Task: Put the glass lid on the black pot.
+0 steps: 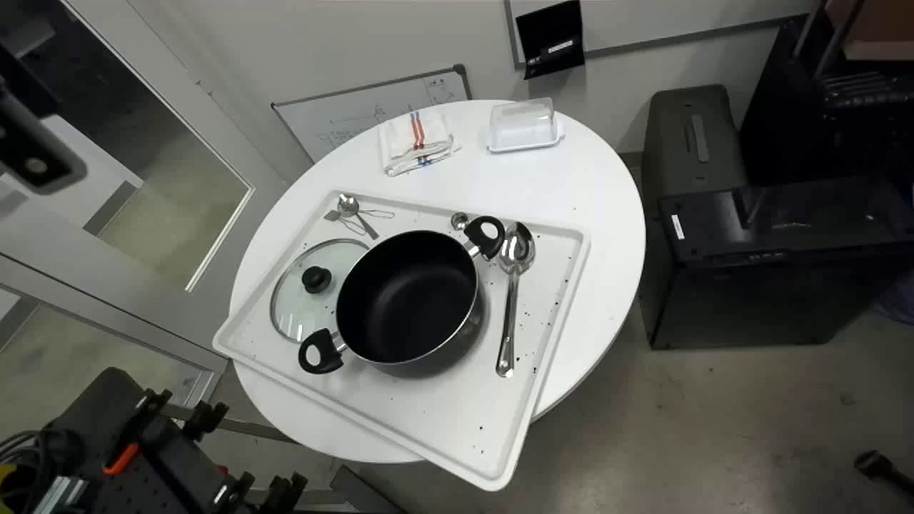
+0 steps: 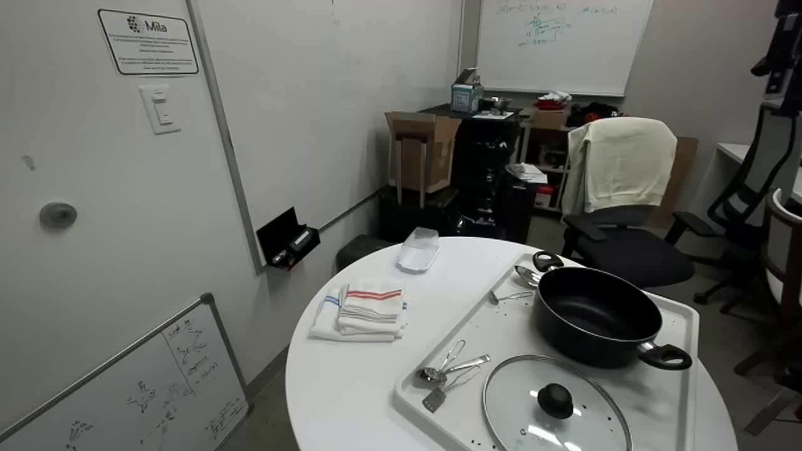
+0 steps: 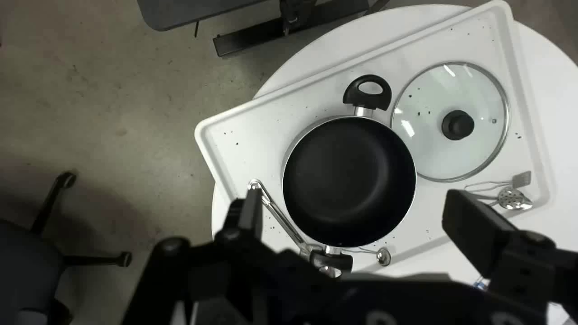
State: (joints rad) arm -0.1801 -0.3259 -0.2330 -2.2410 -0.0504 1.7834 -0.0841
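The black pot [image 3: 347, 171] stands upright, uncovered and empty on a white tray; it also shows in both exterior views [image 1: 407, 300] [image 2: 595, 307]. The glass lid [image 3: 433, 140] lies knob up on the tray beside the pot; it also shows in both exterior views [image 1: 294, 307] [image 2: 517, 394]. Its edge is close to the pot; I cannot tell if they touch. My gripper [image 3: 354, 198] is open, its fingers wide apart with nothing between them, above the tray in the wrist view. A dark robot part [image 1: 36, 150] shows at the edge of an exterior view.
The tray [image 1: 457, 435] overhangs the round white table [image 1: 607, 214]. A large metal spoon [image 1: 509, 307] lies beside the pot. Several small utensils [image 2: 438, 376] lie near the lid. Folded towels [image 2: 369, 310] and a clear-covered butter dish [image 1: 525, 125] stand on the table beyond the tray.
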